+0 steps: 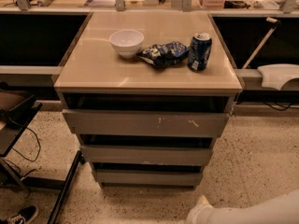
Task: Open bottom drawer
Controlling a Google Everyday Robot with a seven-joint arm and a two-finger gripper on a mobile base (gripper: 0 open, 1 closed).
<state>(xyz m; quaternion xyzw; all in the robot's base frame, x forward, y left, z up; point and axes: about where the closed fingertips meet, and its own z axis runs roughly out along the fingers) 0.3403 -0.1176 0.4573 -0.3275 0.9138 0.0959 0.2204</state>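
Cabinet (pixel 74 76): one unit with a tan top, standing on a speckled floor (pixel 261 157).

Drawers: three counted, all grey and without handles, stacked one below another.
- The top drawer (pixel 145 123) has the widest front and carries white scratch marks right of centre.
- The middle drawer (pixel 145 155) is plain.
- The bottom drawer (pixel 147 177) is the lowest of the three, just above the floor. Its front is flat and unmarked. None of its interior shows, only a dark gap along its upper edge. Similar gaps run above the other two fronts.

Items on the top: three counted.
- One white bowl (pixel 126 42) sits left of centre.
- One crumpled blue snack bag (pixel 163 53) lies just beside the bowl.
- One blue drink can (pixel 200 51) stands upright at the bag's right end.

Gripper (pixel 199 211): one, at the end of a white arm (pixel 252 213) that enters from the lower right corner. It sits low at the frame's bottom edge, in front of the cabinet and slightly right of its centre, apart from the bottom drawer — no contact seen. Whether the claw is spread or pressed together cannot be told.

Surroundings: one black stand (pixel 14 120) to the left and one dark shoe (pixel 21 214) at the lower left corner.
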